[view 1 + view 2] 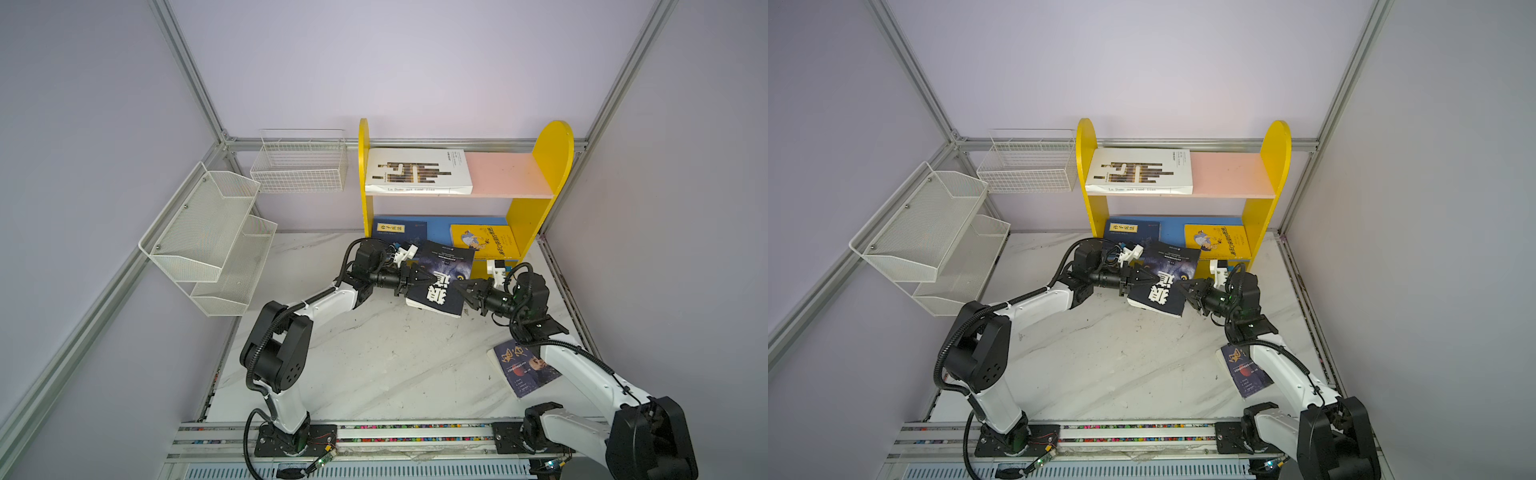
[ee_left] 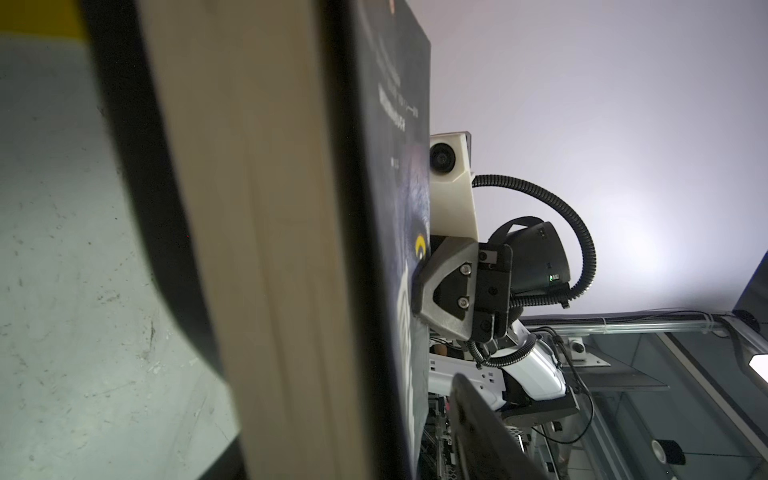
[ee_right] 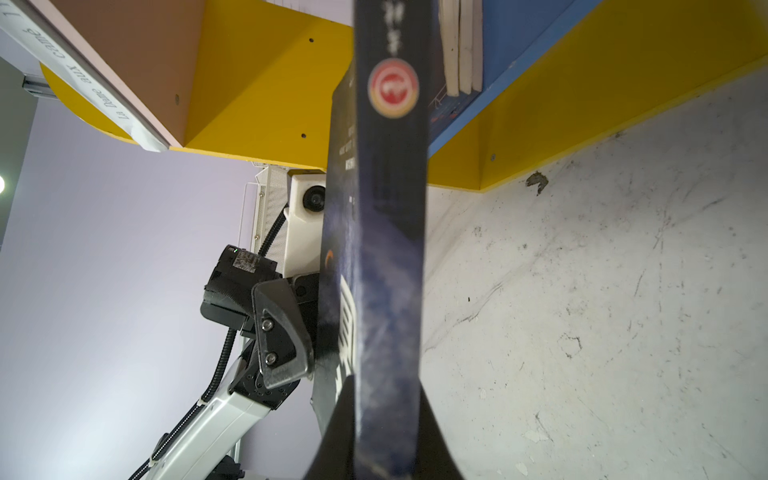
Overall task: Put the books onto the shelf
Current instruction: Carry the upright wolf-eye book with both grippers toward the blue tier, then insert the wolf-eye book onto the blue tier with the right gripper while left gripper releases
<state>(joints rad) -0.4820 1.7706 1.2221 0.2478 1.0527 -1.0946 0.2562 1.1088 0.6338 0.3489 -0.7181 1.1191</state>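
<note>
Pinching the dark book [image 1: 446,264] by its spine is the right tool [image 1: 460,289]; left tool [image 1: 426,278] is sitting spread astride the pages; likely light, slick.

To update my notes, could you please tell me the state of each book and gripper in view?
black book: held up, tilted
left gripper: open around black book
right gripper: shut on black book
white book: flat on upper board
navy book: flat on lower board
yellow book: flat on lower board
dark-blue book: flat on table
</note>
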